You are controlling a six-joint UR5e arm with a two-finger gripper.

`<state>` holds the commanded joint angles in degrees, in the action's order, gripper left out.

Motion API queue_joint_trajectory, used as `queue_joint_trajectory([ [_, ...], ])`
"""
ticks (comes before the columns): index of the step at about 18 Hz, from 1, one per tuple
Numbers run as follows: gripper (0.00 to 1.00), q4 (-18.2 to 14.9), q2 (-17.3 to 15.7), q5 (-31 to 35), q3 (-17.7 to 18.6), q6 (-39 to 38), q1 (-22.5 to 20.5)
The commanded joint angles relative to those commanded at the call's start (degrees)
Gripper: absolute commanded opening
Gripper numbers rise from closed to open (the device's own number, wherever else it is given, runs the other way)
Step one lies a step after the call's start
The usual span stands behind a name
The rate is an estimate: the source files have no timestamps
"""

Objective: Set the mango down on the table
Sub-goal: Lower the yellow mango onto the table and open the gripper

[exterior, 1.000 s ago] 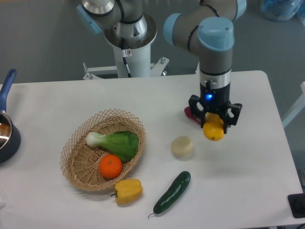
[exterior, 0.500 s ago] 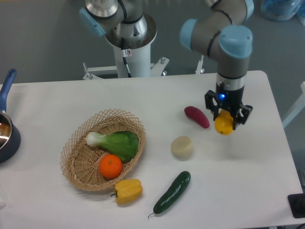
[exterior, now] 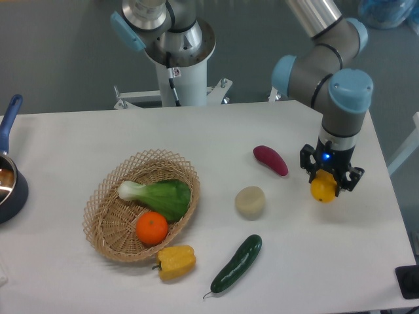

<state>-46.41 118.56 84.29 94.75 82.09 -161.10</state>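
The mango [exterior: 323,190] is a yellow-orange fruit held between the fingers of my gripper [exterior: 327,185], which is shut on it. The gripper points straight down over the right part of the white table [exterior: 209,137], to the right of the dark red sweet potato. The mango's upper part is hidden by the gripper body. It hangs clear of the tabletop and does not touch it.
A dark red sweet potato [exterior: 270,160], a pale round lump [exterior: 250,201] and a cucumber [exterior: 236,263] lie mid-table. A wicker basket [exterior: 105,219] holds bok choy [exterior: 159,194] and an orange [exterior: 152,228]. A yellow bell pepper [exterior: 175,261] lies beside it. A blue pan [exterior: 8,176] is at left.
My gripper has moved to the right with the mango, from just right of the sweet potato toward the table's right side, and slightly lower.
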Motion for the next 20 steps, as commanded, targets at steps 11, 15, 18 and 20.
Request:
queue_joint_trajectory([
  [11,0.35,0.0,1.3,-0.3,0.4,-8.3,0.4],
  [15,0.38,0.0,1.7,-0.3,0.4,-8.3,0.5],
  [18,0.45,0.0,1.7,-0.3,0.4,-8.3,0.6],
  [20,0.54,0.0,1.6,-0.3,0.3,-8.2,0.9],
])
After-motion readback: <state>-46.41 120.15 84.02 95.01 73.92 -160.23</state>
